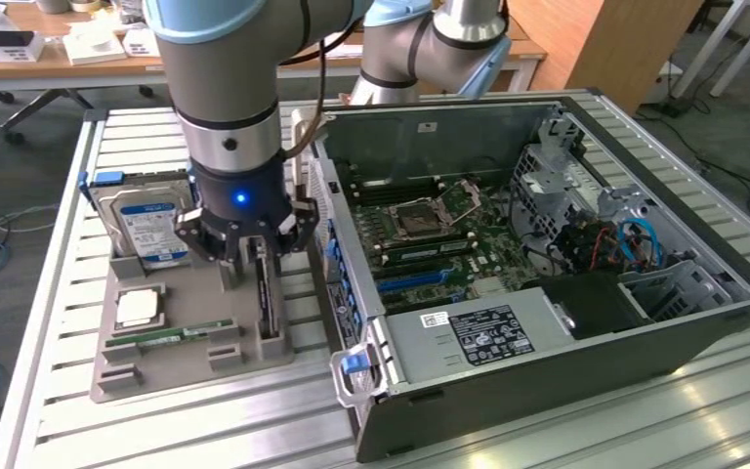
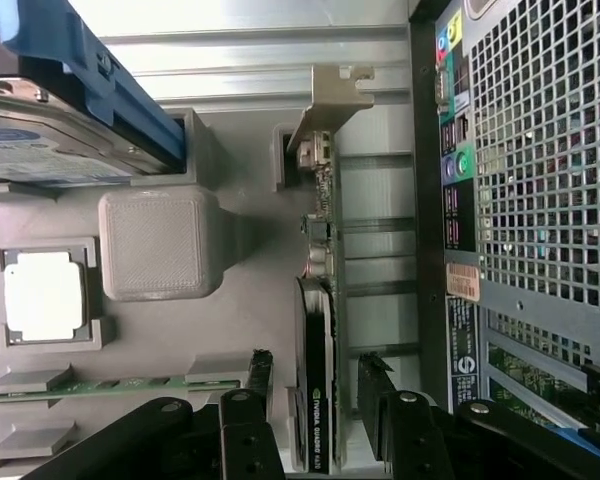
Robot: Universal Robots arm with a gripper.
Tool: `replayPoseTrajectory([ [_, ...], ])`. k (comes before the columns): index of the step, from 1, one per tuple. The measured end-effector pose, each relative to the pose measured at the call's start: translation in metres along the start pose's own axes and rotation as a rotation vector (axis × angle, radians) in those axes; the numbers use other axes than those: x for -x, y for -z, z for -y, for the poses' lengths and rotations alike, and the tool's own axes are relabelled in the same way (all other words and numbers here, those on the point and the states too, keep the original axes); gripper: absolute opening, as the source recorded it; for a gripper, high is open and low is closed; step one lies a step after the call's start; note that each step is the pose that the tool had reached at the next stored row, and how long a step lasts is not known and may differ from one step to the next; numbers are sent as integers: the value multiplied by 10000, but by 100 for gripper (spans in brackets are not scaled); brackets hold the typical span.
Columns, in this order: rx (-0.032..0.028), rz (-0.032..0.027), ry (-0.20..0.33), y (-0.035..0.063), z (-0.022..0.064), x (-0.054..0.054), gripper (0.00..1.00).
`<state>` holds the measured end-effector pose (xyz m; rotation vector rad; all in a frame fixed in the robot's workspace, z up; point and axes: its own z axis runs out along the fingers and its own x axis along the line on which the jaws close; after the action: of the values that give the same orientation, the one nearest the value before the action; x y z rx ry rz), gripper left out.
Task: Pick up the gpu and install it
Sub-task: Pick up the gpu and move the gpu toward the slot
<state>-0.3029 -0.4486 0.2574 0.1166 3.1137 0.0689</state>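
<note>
As things look right now: the job has only just begun, and nothing has been picked up yet.
Card: the gpu (image 1: 266, 298) is a thin dark card. It stands on its long edge in a slot of the grey tray (image 1: 173, 366), on the side of the tray next to the computer (image 1: 636, 322).
Metal end: the silver bracket (image 2: 332, 100) is at the far end of the card.
Arm: the gripper (image 1: 251, 269) hangs right over the card and points straight down.
Fingers: the two black fingers (image 2: 260, 385) are partly open. One is on each side of the card, and a little gap shows on both sides. They hold nothing.
Tray: the tray lies on the metal table (image 1: 128, 137), on the exterior view's left. It also holds a hard drive (image 1: 141, 225) at the far end, a square chip (image 1: 137, 308) in the middle and a green memory stick (image 1: 167, 337) near the front.
Computer: it lies on its side with the cover off, on the exterior view's right. The green board (image 1: 440, 244) inside is easy to see, and so are its long blue slots (image 1: 408, 279).
Done: the fingers are lined up around the card.
Left: the card has not been squeezed, has not been lifted out of the tray, and is not in the computer.
</note>
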Motion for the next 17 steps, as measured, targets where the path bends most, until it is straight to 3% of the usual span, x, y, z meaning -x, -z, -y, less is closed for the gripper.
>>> replayPoseTrajectory([
  [17, 1, 0, -4, -213, 10, -5, 47],
])
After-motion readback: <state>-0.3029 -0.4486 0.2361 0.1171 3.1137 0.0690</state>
